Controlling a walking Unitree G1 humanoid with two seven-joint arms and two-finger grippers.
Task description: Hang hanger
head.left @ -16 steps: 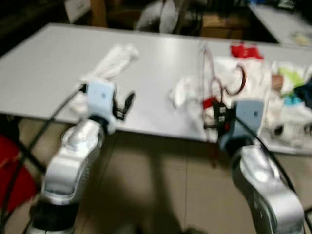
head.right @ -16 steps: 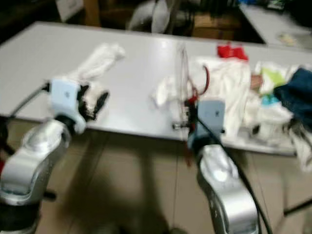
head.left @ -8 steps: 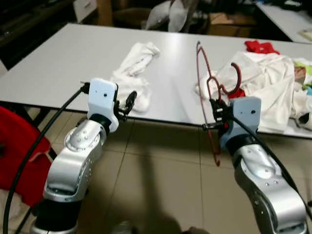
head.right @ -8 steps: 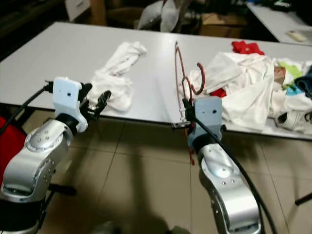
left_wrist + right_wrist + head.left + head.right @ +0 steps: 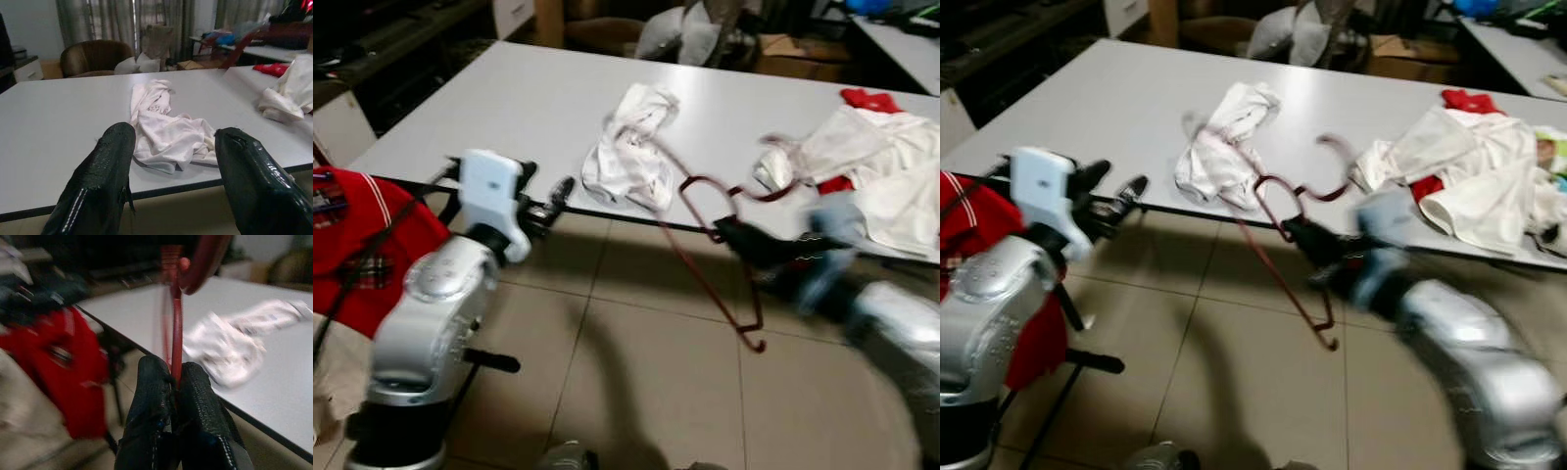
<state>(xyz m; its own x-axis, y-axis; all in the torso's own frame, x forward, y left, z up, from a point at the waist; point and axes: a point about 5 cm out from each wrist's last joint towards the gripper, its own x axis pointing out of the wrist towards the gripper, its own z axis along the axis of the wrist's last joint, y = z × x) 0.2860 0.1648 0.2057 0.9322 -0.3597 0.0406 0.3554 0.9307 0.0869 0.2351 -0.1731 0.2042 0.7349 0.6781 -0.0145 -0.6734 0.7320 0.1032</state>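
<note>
- Hanger (image 5: 715,245): red wire, pinched in my right gripper (image 5: 174,382), held over the floor just off the table's (image 5: 509,108) near edge, tilted, blurred in both eye views.
- Right gripper: fingers (image 5: 151,396) clenched on the hanger's wire; the arm sits at 3 o'clock in the eye views, smeared.
- Left gripper (image 5: 173,161): fingers spread, grasping nothing, at the table's edge at 9 o'clock.
- White cloth (image 5: 631,157) lies on the table at 12 o'clock, ahead of the left gripper.
- Clothes pile (image 5: 871,176) sits at 2 o'clock on the table.
- Red garment (image 5: 357,235) hangs at 9 o'clock.
</note>
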